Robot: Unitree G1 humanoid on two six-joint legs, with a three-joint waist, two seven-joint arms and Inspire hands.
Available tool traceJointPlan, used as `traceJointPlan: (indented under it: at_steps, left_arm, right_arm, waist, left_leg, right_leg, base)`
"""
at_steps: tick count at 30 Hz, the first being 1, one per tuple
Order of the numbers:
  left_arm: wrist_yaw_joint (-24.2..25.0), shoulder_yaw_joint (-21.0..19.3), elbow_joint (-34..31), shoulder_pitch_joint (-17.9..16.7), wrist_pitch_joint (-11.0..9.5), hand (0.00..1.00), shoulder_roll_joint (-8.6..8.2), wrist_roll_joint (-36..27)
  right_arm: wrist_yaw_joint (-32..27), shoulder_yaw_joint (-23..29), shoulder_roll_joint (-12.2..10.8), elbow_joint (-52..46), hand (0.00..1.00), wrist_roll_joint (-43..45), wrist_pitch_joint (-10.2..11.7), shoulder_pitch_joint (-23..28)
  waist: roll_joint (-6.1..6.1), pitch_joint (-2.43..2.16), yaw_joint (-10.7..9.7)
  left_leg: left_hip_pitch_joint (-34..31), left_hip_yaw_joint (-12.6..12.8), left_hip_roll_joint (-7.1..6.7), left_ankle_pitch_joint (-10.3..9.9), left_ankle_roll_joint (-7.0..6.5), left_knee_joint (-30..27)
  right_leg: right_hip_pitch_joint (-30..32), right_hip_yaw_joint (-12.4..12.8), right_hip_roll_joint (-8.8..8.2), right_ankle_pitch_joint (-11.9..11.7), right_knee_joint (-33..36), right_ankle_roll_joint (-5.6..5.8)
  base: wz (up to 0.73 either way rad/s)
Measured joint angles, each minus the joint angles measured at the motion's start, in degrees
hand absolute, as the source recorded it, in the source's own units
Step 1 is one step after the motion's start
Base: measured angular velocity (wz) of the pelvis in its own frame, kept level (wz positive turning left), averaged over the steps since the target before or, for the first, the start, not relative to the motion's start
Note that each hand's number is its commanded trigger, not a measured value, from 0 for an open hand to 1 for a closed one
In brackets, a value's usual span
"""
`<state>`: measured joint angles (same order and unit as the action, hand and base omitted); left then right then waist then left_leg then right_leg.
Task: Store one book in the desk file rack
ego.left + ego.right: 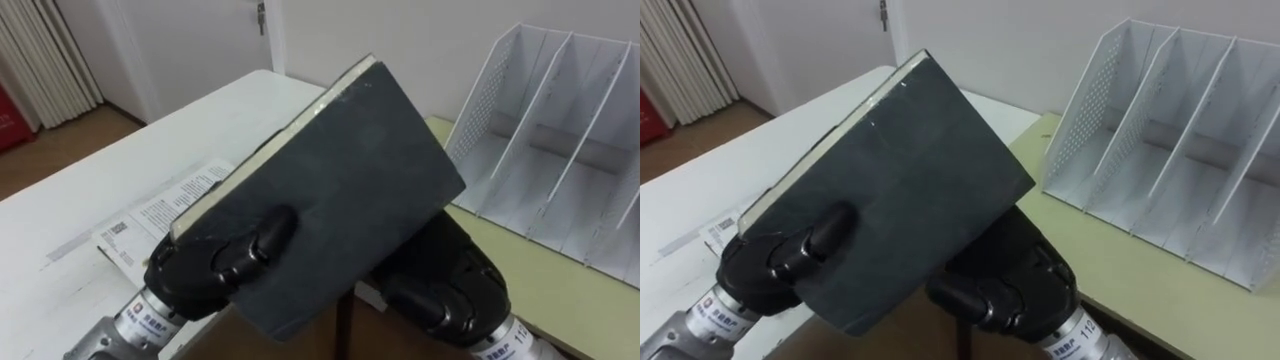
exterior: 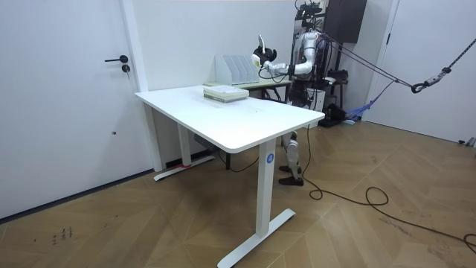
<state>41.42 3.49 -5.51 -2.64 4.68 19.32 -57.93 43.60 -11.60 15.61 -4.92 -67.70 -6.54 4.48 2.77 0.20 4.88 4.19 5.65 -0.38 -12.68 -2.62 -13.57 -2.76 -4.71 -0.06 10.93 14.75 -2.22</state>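
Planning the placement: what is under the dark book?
Under the dark book sits the right robot hand; printed papers on the white table peek out left, the rest covered.

Dark grey hardcover book, cream page edge along its upper-left side: held in the air, cover to camera, tilted with one corner high. Left hand thumb curls over the lower-left cover; right hand sits beneath the lower-right edge. White perforated file rack with slanted dividers stands upright, beyond and right of the left-hand fingers, apart from the book.

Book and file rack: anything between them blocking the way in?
Nothing. In the right eye view only bare desk top lies between the book and the near perforated wall of the file rack.
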Motion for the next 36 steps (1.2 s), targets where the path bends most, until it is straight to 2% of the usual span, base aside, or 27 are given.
traceJointPlan:
  at_steps: [5,17,18,19,20,21,25,28,31,34,36]
  left_arm:
    - [4.07,1.93,-0.13,0.00,0.89,1.00,0.61,0.23]
    - [4.28,2.40,-0.14,0.00,1.60,1.00,0.79,0.21]
    - [4.28,2.40,-0.14,0.00,1.60,0.96,0.78,0.21]
    - [4.28,2.40,-0.14,0.00,1.61,0.80,0.78,0.21]
    - [4.28,2.40,-0.14,0.00,1.63,0.10,0.78,0.21]
    - [4.28,2.40,-0.14,0.00,1.65,0.00,0.77,0.21]
    - [3.11,2.39,-0.10,0.00,1.64,0.00,0.77,0.22]
    - [1.25,2.33,-0.02,-0.03,1.63,0.00,0.78,0.60]
    - [0.24,2.30,0.18,-0.18,1.50,0.00,0.85,4.78]
    - [-0.67,2.25,1.18,-1.61,1.22,0.00,0.84,5.97]
    - [-1.48,2.25,2.06,-2.84,1.12,0.00,0.84,7.72]
  right_arm:
    - [-0.32,-0.12,-0.56,-0.01,1.00,0.01,-0.57,-0.73]
    - [-0.77,-0.21,-0.60,-0.02,1.00,0.06,-0.67,-0.78]
    - [-0.77,-0.21,-0.59,-0.02,1.00,0.06,-0.67,-0.78]
    - [-0.77,-0.21,-0.58,-0.02,1.00,0.09,-0.67,-0.78]
    - [-0.77,-0.21,-0.60,-0.02,1.00,0.09,-0.67,-0.78]
    - [-0.78,-0.22,-0.60,-0.02,1.00,0.09,-0.66,-0.78]
    - [-1.00,-0.21,-0.44,-0.09,1.00,0.22,-0.63,-0.78]
    - [-1.84,-0.14,0.26,-0.09,1.00,0.26,-0.37,-0.84]
    - [-3.87,-0.13,0.97,-0.07,1.00,0.61,0.26,-0.81]
    - [-5.72,0.39,2.43,-0.08,1.00,1.54,0.33,-0.75]
    - [-6.25,1.43,2.57,-0.08,1.00,3.37,0.70,-0.74]
  waist:
    - [-0.09,-0.07,0.11]
    - [0.01,-0.13,0.08]
    - [0.02,-0.13,0.08]
    - [0.03,-0.14,0.12]
    - [0.05,-0.14,0.10]
    - [0.05,-0.14,0.13]
    - [0.19,-0.08,0.10]
    - [0.62,0.20,0.11]
    - [0.78,0.27,0.15]
    - [0.67,0.31,-0.06]
    - [0.49,0.28,-0.31]
  left_leg:
    - [0.03,0.12,0.00,0.00,-0.01,0.01]
    - [0.02,0.32,0.03,0.00,-0.01,0.01]
    - [0.02,0.31,0.03,0.00,0.00,0.01]
    - [0.00,0.34,0.04,0.00,0.00,0.02]
    - [-0.02,0.34,0.04,0.00,0.00,0.02]
    - [-0.02,0.32,0.04,0.00,0.00,0.02]
    - [0.13,0.39,0.05,0.00,0.00,0.06]
    - [0.31,0.36,0.05,0.00,-0.01,0.11]
    - [0.42,0.45,0.08,0.03,0.04,0.72]
    - [0.42,0.35,0.08,0.09,0.10,0.90]
    - [0.52,0.33,0.08,0.12,0.13,0.86]
  right_leg:
    - [-0.04,0.01,-0.02,0.00,0.05,0.00]
    - [-0.15,0.04,-0.02,0.00,0.14,0.00]
    - [-0.15,0.04,-0.02,0.00,0.14,0.00]
    - [-0.12,0.03,-0.02,0.00,0.14,0.00]
    - [-0.10,0.02,-0.02,0.00,0.13,0.00]
    - [-0.10,0.03,-0.01,0.00,0.13,0.00]
    - [-0.25,0.06,0.02,-0.03,-0.03,-0.01]
    - [-0.42,0.02,0.01,-0.05,-0.06,0.01]
    - [-0.26,0.06,0.10,-0.05,-0.10,0.00]
    - [-0.27,0.02,0.16,-0.03,-0.41,-0.02]
    - [-0.36,-0.07,0.16,-0.05,-0.74,-0.04]
  base:
    - [0.00]
    - [0.00]
    - [0.00]
    - [0.00]
    - [0.00]
    - [0.00]
    - [0.00]
    - [0.00]
    - [0.00]
    - [0.00]
    - [0.00]
